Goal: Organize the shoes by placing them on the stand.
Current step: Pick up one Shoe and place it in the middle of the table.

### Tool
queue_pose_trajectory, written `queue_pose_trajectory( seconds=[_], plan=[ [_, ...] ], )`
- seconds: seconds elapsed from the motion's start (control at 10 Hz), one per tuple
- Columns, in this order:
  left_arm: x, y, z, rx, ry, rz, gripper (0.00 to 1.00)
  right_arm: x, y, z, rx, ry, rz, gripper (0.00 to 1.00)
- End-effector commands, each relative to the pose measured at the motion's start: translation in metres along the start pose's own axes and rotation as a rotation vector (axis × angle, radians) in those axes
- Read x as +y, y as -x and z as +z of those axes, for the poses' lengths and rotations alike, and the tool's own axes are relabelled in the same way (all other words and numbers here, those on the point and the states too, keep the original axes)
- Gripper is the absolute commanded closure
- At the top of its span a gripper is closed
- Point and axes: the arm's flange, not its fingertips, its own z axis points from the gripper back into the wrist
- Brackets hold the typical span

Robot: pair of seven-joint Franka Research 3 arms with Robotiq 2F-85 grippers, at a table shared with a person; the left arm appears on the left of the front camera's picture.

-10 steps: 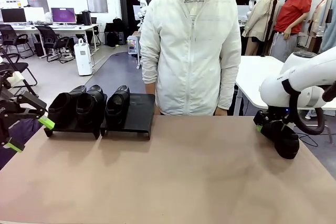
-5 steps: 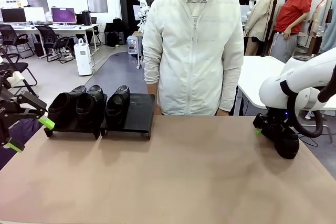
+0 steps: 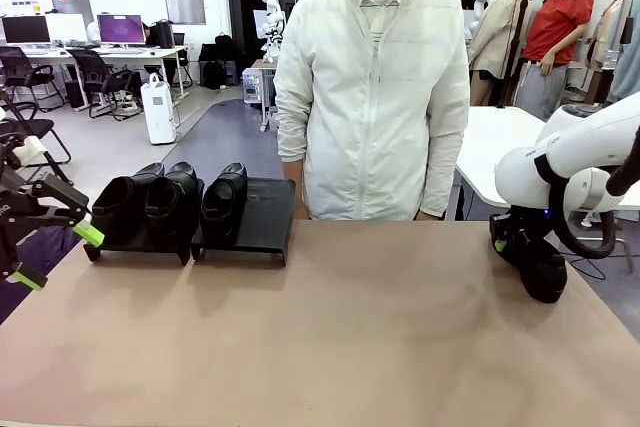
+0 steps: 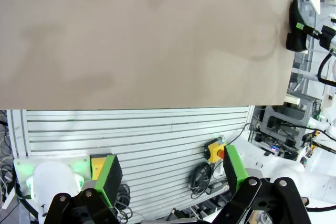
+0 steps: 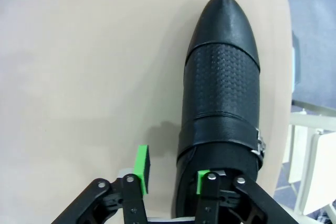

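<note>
**Operator:** Where is your right gripper, and what is it doing?

**Observer:** Your right gripper sits low at the heel end of the fourth shoe, on the table near its right edge. One green pad stands on the outer side of the shoe's wall and the other pad is down at the shoe's opening, so the wall lies between the jaws. They are partly drawn in; I cannot tell whether they already pinch the leather. The toe points away from the gripper, straight ahead of the fingers.

**Operator:** And in the front view?

**Observer:** You see the same shoe under the right gripper, well apart from the stand, which lies far across the table toward your left arm.

**Operator:** What is on the stand?

**Observer:** Three shoes: two on the left platform, one on the left half of the right platform. A person stands behind the table.

**Operator:** Left side?

**Observer:** Your left gripper hangs off the table's left edge with its jaws spread wide and nothing between them, the stand just beyond its fingertips.
</note>
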Motion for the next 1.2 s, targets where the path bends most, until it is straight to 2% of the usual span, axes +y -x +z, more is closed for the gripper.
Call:
queue_pose_trajectory(
  seconds=[0.0,0.4,0.5,0.7,0.8,0.9,1.0,1.1],
  plan=[
    [-0.001,0.0,-0.001,-0.006,0.019,-0.001,0.0,-0.004,0.009,0.002,-0.04,-0.024,0.007,1.0],
    [-0.001,0.0,-0.001,-0.006,0.019,-0.001,0.0,-0.004,0.01,0.002,-0.041,-0.03,-0.006,1.0],
    [-0.001,0.0,-0.001,-0.006,0.019,-0.001,0.0,-0.005,0.01,0.003,-0.068,-0.017,-0.024,1.0],
    [-0.001,0.0,-0.001,-0.006,0.019,-0.001,0.0,-0.011,0.014,0.023,-0.097,-0.04,-0.057,1.0],
    [-0.001,0.0,-0.001,-0.006,0.019,-0.001,0.0,-0.016,0.018,0.051,-0.079,-0.046,-0.086,1.0],
    [-0.001,0.0,-0.001,-0.006,0.019,-0.001,0.0,-0.023,0.027,0.096,0.005,-0.058,-0.173,1.0],
    [-0.001,0.0,-0.001,-0.006,0.019,-0.001,0.0,-0.024,0.043,0.137,0.043,-0.051,-0.213,1.0],
    [-0.001,0.0,-0.001,-0.006,0.019,-0.001,0.0,-0.017,0.062,0.171,0.04,-0.042,-0.215,1.0]
  ],
)
